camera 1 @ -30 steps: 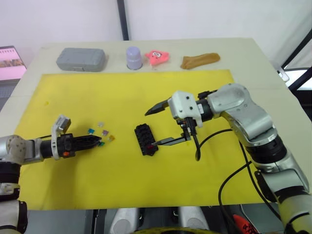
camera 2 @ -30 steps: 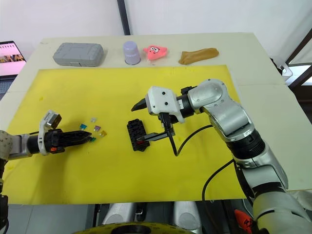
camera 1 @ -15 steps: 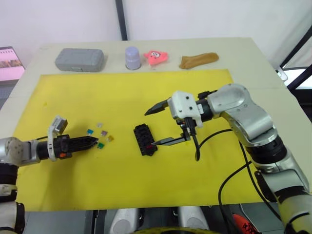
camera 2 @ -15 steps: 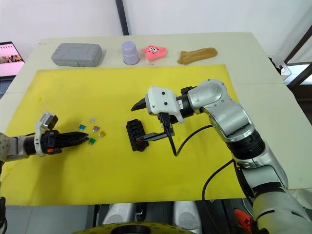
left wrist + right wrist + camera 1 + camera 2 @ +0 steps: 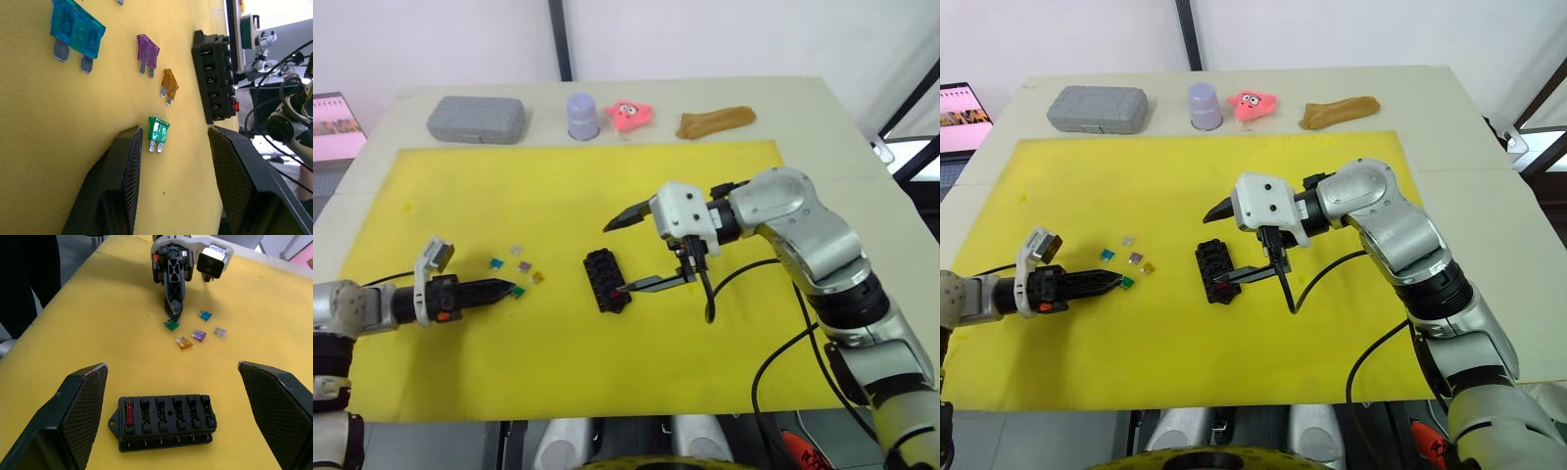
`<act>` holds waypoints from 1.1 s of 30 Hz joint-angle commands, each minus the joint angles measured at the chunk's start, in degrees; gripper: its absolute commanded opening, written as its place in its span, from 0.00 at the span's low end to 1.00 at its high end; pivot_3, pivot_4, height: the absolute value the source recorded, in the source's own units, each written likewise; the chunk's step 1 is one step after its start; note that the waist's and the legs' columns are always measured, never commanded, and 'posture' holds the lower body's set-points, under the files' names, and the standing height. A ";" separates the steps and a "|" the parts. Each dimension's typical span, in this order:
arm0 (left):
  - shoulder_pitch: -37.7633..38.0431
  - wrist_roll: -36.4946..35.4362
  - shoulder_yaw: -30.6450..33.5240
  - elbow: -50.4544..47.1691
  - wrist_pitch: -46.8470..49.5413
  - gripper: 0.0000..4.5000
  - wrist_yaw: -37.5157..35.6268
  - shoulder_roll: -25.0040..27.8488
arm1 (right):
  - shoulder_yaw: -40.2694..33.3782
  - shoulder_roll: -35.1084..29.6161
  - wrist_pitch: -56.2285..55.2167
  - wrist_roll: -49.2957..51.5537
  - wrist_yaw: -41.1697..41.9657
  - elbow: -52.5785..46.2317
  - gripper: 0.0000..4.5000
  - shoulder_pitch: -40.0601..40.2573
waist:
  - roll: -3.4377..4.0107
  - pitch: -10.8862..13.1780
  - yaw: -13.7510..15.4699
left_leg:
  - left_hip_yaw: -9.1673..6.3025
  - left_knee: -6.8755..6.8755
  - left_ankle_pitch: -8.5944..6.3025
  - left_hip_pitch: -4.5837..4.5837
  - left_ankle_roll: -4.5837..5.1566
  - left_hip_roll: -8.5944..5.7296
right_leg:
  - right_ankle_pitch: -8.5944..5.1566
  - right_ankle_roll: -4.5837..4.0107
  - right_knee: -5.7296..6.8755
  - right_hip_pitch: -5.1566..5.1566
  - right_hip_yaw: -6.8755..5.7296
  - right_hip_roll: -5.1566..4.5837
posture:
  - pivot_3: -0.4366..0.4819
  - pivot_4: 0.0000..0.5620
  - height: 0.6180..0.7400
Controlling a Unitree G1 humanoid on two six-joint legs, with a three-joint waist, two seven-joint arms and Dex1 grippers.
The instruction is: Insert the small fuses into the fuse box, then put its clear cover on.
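A pale table [image 5: 822,108] carries a yellow mat [image 5: 568,196]. Along the table's far edge, beyond the mat, sit a grey case [image 5: 476,118], a lilac cup [image 5: 581,116], a pink toy [image 5: 627,113] and a brown lump [image 5: 715,120].

The fuse box [image 5: 606,280] lies near the middle of the mat. A red fuse [image 5: 129,414] is seated in the end slot of one row; the other slots look empty, though their depth is hard to judge.

The right gripper [image 5: 628,257] hangs over the fuse box with its fingers spread wide, holding nothing. The lower fingertip hangs well above the box's near end, not touching it.

Loose fuses lie to the robot's left of the box, well apart from it: a blue fuse [image 5: 76,30], a purple fuse [image 5: 147,51], an orange fuse [image 5: 169,83], a green fuse [image 5: 158,131] and a clear-grey fuse [image 5: 220,332].

The left gripper [image 5: 506,289] lies low on the mat, its fingers slightly parted with the green fuse at their tips, not clamped.
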 commanded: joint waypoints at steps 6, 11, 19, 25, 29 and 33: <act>-0.47 0.90 -2.59 -0.44 0.43 0.50 -0.69 -1.52 | -1.29 -0.41 0.00 0.48 -0.16 -1.76 1.00 -1.56 | 0.00 0.00 0.07 | 0.00 0.01 0.00 0.00 0.01 -0.02 | 0.00 0.00 0.00 0.01 0.00 -0.01 | 0.48 0.27 0.92; -0.41 1.35 -2.38 -0.43 0.29 0.44 -0.61 -1.74 | -1.42 -0.38 0.10 0.53 -0.27 -1.71 1.00 -1.52 | 0.00 0.00 0.08 | 0.00 0.01 0.00 0.00 0.01 -0.02 | 0.00 0.00 0.00 0.02 0.00 -0.01 | 0.48 0.27 0.92; 0.92 2.56 -2.47 -0.50 -1.19 0.31 -0.91 -1.19 | -1.37 -0.06 -0.23 0.43 -0.33 -1.24 1.00 -1.89 | 0.00 0.00 -0.06 | 0.00 0.01 0.00 0.01 0.00 -0.01 | 0.00 0.00 0.00 0.01 0.00 0.00 | 0.48 0.27 0.92; 1.37 2.91 -2.13 -0.51 -1.59 0.31 -0.91 -0.99 | -1.28 0.18 -0.41 0.39 -0.37 -0.98 1.00 -2.04 | 0.00 0.00 -0.09 | 0.00 0.01 0.00 0.02 0.00 -0.01 | 0.00 0.00 0.00 0.01 0.00 0.00 | 0.48 0.27 0.92; 1.62 2.99 -1.94 -0.56 -1.78 0.31 -0.76 -0.89 | -1.30 0.25 -0.46 0.40 -0.41 -1.02 1.00 -2.02 | 0.00 0.00 -0.10 | 0.00 0.00 0.00 0.02 0.00 -0.01 | 0.00 0.00 0.00 0.01 0.00 0.00 | 0.48 0.27 0.92; 1.94 3.20 -2.20 -0.98 -2.19 0.04 -0.71 -0.62 | -1.27 0.36 -0.51 0.39 -0.48 -0.95 1.00 -2.07 | 0.01 0.00 -0.12 | 0.00 0.00 0.00 0.02 0.00 -0.01 | 0.00 0.00 0.00 0.01 0.00 0.00 | 0.48 0.27 0.92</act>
